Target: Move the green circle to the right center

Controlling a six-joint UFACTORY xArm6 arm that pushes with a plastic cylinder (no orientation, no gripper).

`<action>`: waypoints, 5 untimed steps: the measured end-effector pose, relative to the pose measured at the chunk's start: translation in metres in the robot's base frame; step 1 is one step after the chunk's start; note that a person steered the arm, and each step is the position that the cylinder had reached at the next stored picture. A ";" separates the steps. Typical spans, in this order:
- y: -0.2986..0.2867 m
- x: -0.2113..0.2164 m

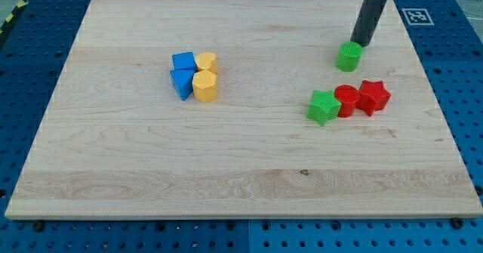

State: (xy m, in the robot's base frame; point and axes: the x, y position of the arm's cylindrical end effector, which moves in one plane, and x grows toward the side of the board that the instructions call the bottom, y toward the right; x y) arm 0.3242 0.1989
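Camera view shows my tip just above the green circle toward the view's top, perhaps touching it. There is no claw, only a plain dark rod. The ribbed green cylinder stands upper right on the pale wooden bench, so I judge most of the push toward right center is not yet done

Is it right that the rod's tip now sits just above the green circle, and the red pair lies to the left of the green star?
Not quite. My tip does sit just above the green circle, towards the view's top. But the camera view shows the red circle and red star to the right of the green star, not the left.
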 end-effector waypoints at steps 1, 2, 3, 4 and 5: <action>-0.018 0.000; -0.025 0.000; -0.036 0.000; -0.040 0.004; -0.040 0.010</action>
State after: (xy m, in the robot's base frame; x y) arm 0.3338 0.1593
